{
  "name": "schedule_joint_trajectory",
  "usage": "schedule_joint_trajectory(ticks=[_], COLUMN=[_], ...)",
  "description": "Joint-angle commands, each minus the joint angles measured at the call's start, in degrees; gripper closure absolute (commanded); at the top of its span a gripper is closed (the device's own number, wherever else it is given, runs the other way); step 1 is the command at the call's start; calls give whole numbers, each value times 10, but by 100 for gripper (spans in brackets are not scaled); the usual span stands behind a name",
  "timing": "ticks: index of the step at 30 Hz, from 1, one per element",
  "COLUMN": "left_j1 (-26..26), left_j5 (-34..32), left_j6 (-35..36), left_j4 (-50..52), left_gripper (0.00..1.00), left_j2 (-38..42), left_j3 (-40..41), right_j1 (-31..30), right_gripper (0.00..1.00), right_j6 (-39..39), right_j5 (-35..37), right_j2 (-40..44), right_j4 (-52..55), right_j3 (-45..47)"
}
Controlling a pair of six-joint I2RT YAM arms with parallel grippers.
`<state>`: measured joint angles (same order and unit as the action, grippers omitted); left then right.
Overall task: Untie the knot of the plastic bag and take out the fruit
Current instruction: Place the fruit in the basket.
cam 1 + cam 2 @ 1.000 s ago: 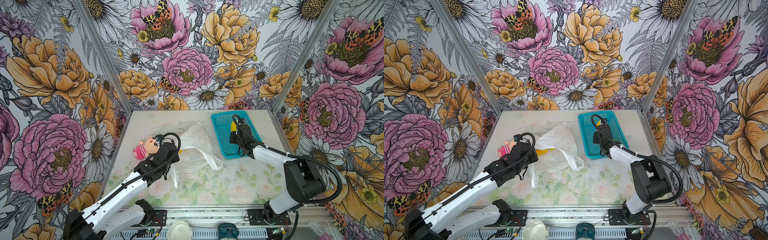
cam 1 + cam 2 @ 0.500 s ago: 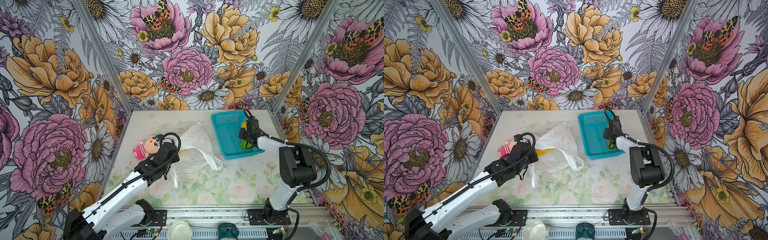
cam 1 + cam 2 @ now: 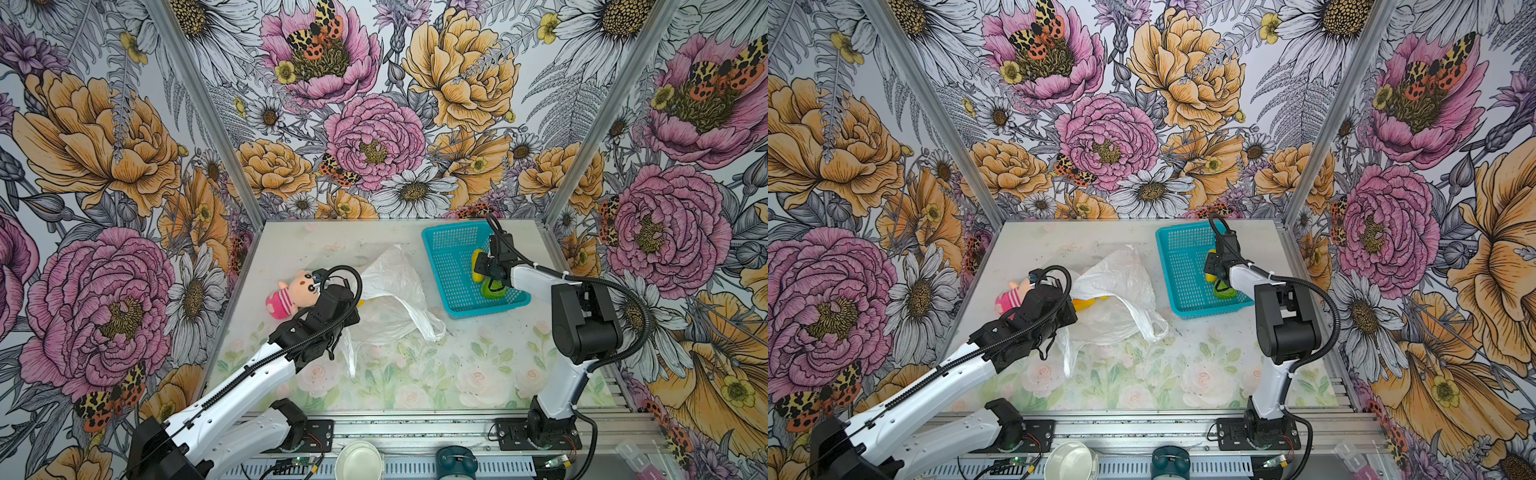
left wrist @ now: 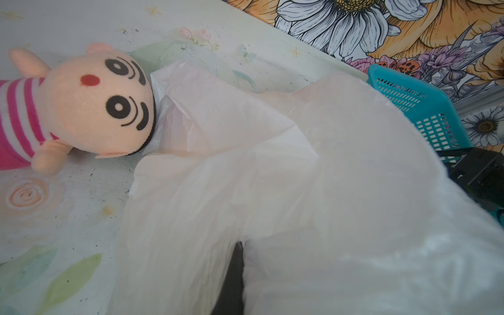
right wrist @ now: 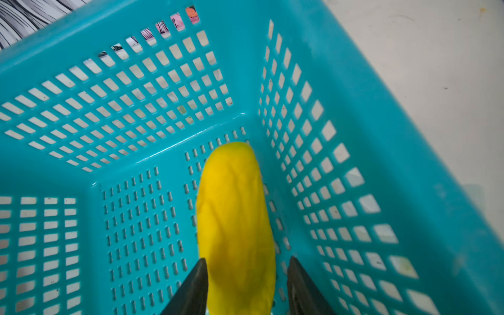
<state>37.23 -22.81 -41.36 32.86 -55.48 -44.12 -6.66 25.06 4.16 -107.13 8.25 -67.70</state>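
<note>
Fruit is split between two places on the desk (image 3: 457,365). In both top views the teal basket (image 3: 451,266) sits at about 2 o'clock from the desk's centre. On its mesh floor lies a long yellow fruit (image 5: 234,218), close along one side wall. A green fruit (image 3: 492,289) rests toward the basket's 5 o'clock corner, partly under the right arm.

The right end effector (image 5: 248,259) is down inside the basket with its fingers spread to either side of the yellow fruit's near end. One finger lies against the fruit and the other stands clear of it with a gap.

The plastic bag (image 3: 390,286) lies crumpled just off the desk's centre, toward 9 o'clock. Its two handle loops are apart: one loop (image 3: 430,328) trails out at the bag's 4 o'clock and the other strip (image 3: 348,353) hangs at 7 o'clock. A yellow-orange fruit (image 3: 1088,303) shows in the bag's open side.

The left end effector (image 3: 347,309) is at the bag's 8 o'clock edge, pressed together on a fold of the film, which drapes over it in the left wrist view.

A pink-striped plush doll (image 3: 291,291) lies at the desk's 9 to 10 o'clock, its head touching the bag.
</note>
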Motion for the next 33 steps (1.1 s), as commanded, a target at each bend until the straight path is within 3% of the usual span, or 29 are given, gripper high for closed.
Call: schedule_joint_trajectory(ticks=[1, 11, 21, 25, 31, 32, 33], left_j1=[-6, -6, -6, -7, -7, -7, -7], left_j5=[9, 9, 11, -1, 5, 4, 2], left_j6=[10, 11, 12, 13, 14, 14, 14], left_j4=[-11, -10, -10, -9, -10, -9, -9], left_gripper=[100, 100, 100, 100, 100, 100, 100], left_j2=[-1, -1, -2, -4, 3, 6, 9], left_j3=[0, 0, 0, 0, 1, 2, 3], right_j1=[6, 6, -55, -76, -142, -153, -166], right_gripper=[50, 53, 43, 43, 42, 27, 1], right_j6=[9, 11, -39, -30, -58, -67, -73], right_j5=[-7, -6, 68, 36, 66, 62, 57], right_j2=[-14, -10, 41, 94, 249, 272, 295], right_j4=[22, 22, -27, -42, -105, -121, -137], right_j3=[-21, -18, 25, 52, 144, 157, 171])
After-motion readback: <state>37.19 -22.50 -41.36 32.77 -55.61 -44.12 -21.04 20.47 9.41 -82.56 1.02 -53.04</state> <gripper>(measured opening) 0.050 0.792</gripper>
